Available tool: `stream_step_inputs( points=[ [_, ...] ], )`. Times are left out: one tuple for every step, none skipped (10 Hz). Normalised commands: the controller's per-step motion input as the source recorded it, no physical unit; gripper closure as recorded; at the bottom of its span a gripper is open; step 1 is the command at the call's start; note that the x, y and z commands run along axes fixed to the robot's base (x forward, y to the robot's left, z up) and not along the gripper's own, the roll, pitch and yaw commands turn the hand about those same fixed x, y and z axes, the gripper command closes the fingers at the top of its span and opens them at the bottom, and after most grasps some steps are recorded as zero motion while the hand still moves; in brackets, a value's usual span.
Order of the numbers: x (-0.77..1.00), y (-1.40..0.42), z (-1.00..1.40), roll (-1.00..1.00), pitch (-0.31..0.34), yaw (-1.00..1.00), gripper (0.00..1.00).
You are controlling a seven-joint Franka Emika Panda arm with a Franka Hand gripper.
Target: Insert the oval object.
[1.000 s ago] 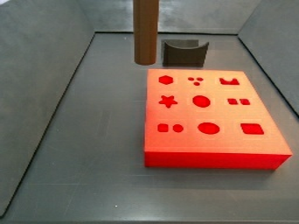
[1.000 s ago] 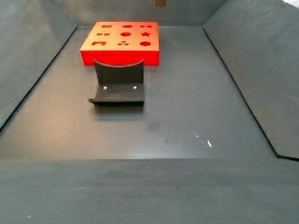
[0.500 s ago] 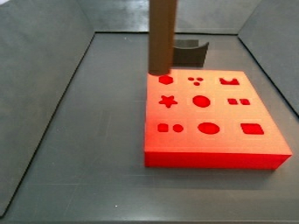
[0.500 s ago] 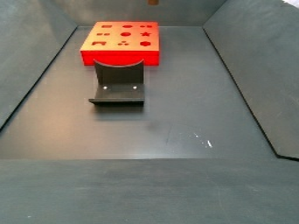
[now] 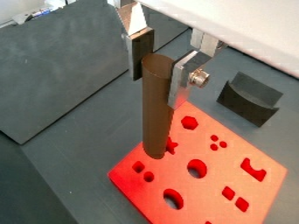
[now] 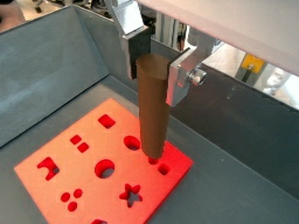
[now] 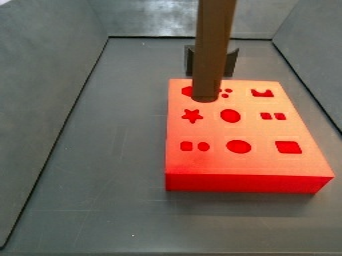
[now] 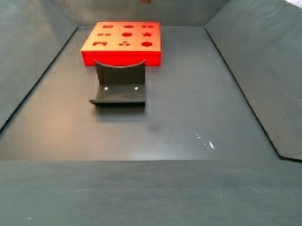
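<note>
Since the earlier side view, the oval object [image 7: 213, 50] has shifted right, from beyond the red block's [image 7: 247, 150] far-left corner to over its upper-left cutouts. The pincer [image 5: 163, 59] is clamped on the rod's top, its flat silver fingers [image 5: 184, 77] pressing both sides. The rod is smooth, brown and upright; the glossy block carries star, circle and square holes. A dark curved fixture [image 8: 119, 84] stands on the grey bench [image 8: 177, 132].

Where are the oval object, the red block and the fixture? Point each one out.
oval object [image 5: 156, 109], a wrist view, middle of the rod's shaft below the gripper [image 5: 163, 70].
red block [image 7: 247, 160], a side view, bare top face near its front.
fixture [image 8: 119, 86], a side view, its curved upright wall.
</note>
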Motion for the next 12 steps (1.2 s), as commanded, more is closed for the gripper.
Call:
stream_step_inputs(
  points=[
    [0.86,-0.30,0.00,0.36,0.154,0.00,1.00],
    [0.87,-0.32,0.00,0.35,0.143,0.00,1.00],
    [0.87,-0.34,-0.02,0.26,0.149,0.00,1.00],
    [0.00,-0.02,0.00,0.00,0.000,0.00,1.00],
    [0.04,-0.04,-0.11,0.00,0.000,0.00,1.00],
    [0.58,-0.05,-0.24,-0.01,0.000,0.00,1.00],
    [0.93,-0.12,-0.21,0.00,0.000,0.00,1.00],
    [0.99,-0.20,-0.21,0.00,0.000,0.00,1.00],
    [0.98,-0.25,-0.20,0.00,0.000,0.00,1.00],
    [0.99,-0.29,-0.20,0.00,0.000,0.00,1.00],
    [0.98,-0.32,-0.20,0.00,0.000,0.00,1.00],
    [0.98,-0.33,-0.19,0.00,0.000,0.00,1.00]
  ],
)
